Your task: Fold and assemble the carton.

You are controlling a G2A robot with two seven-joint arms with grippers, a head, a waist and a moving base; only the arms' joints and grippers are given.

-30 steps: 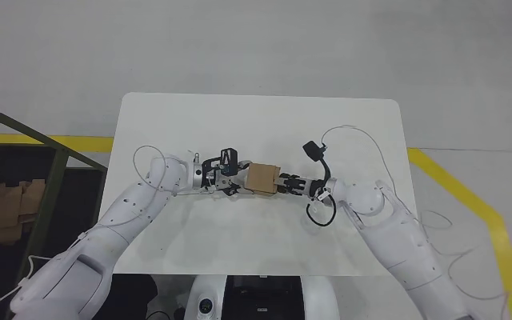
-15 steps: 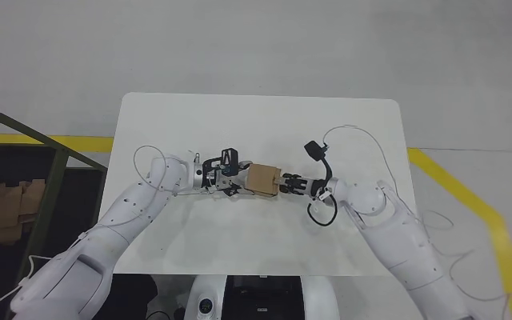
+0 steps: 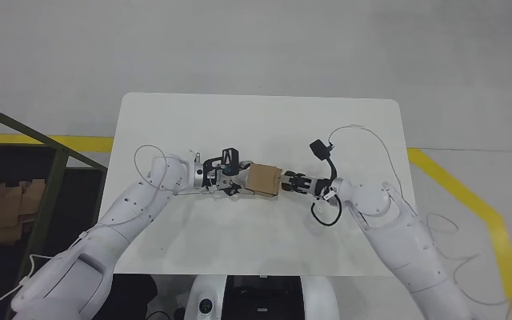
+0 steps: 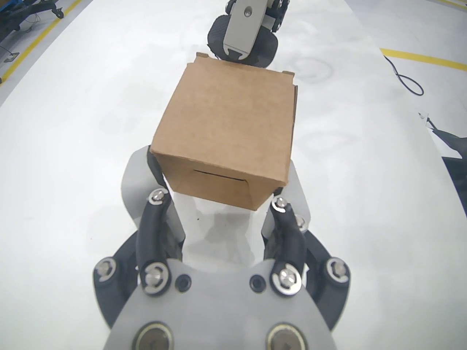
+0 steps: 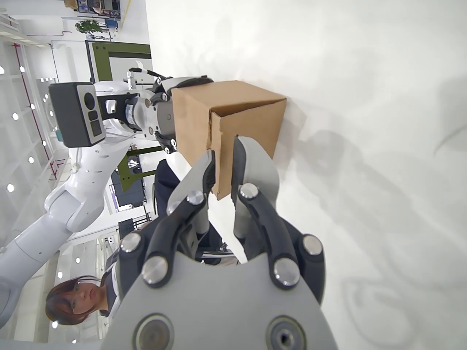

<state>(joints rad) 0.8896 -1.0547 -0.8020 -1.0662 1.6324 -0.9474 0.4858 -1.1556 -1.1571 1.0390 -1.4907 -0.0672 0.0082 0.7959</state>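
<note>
The carton (image 3: 264,178) lies near the middle of the table (image 3: 240,120), caught end to end between your two arms and already squared up into a box (a thin dark slit runs across the end facing the left wrist camera).

Over the last second the right arm (image 3: 376,202) has shifted a little outward, and its wrist has drawn back a touch from the carton's end. The carton itself and the left arm have not budged. I read that as the left side anchoring the box well enough for the right side to adjust without dragging it.

Your left gripper (image 4: 219,180) has its fingers spread wide, one against each side of the carton's near end, clamping it.

Your right gripper (image 5: 223,163) is almost closed, with only the thickness of cardboard between its fingers: it pinches the edge of the end panel at the far end. That panel sits slightly proud of the corner, with a seam showing.

By my judgement the folding is nearly done, and seating that last panel flush is what remains. Keep the left hold steady while you press it home.
</note>
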